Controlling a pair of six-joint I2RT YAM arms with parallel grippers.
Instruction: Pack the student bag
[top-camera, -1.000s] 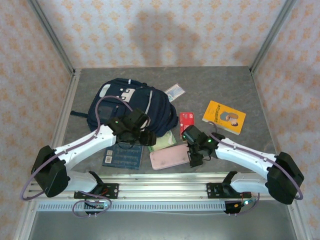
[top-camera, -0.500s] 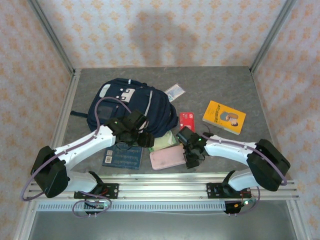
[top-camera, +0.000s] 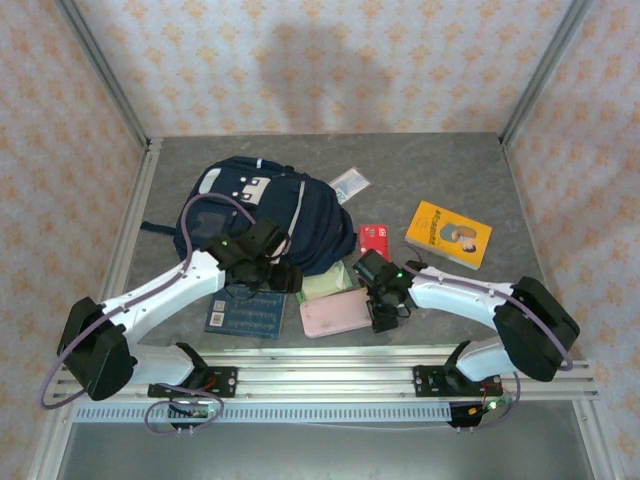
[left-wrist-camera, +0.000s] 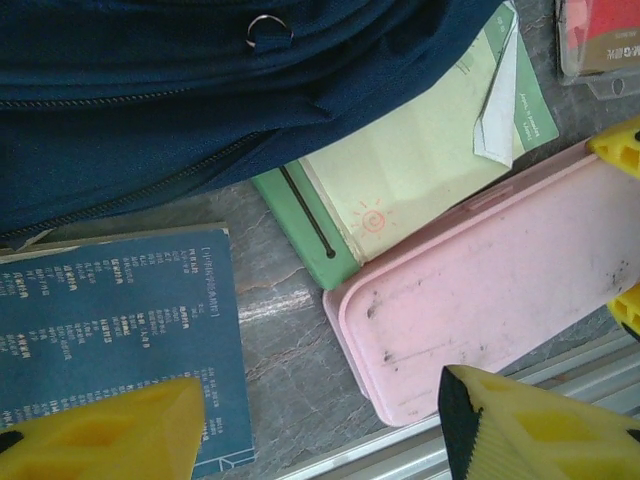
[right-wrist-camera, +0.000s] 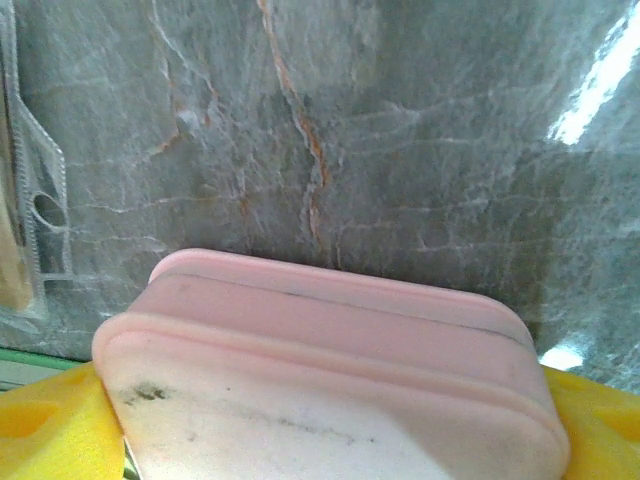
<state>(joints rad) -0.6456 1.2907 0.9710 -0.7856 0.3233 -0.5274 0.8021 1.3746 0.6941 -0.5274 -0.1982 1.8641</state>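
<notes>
Open-jawed and holding nothing, the left gripper (left-wrist-camera: 320, 435) hovers well above the table (top-camera: 440, 170) at the near edge of the backpack (top-camera: 250, 205). Its yellow fingertips stand well apart. The navy backpack lies flat on the left half of the table, toward the back. A blue booklet (top-camera: 245, 312) lies in front of it, close to the table's near edge. Just to the right, a green notebook (left-wrist-camera: 400, 170) is partly tucked under the bag's edge. A pink case (top-camera: 335, 315) lies against the notebook's near side. The right gripper (top-camera: 382, 305) straddles the right end of that case, and in the right wrist view its yellow pads (right-wrist-camera: 50, 420) sit against both sides, gripping it while it rests on the table. A red packet (top-camera: 373, 240) lies beyond this gripper, and a yellow book (top-camera: 448, 233) lies farther right.
</notes>
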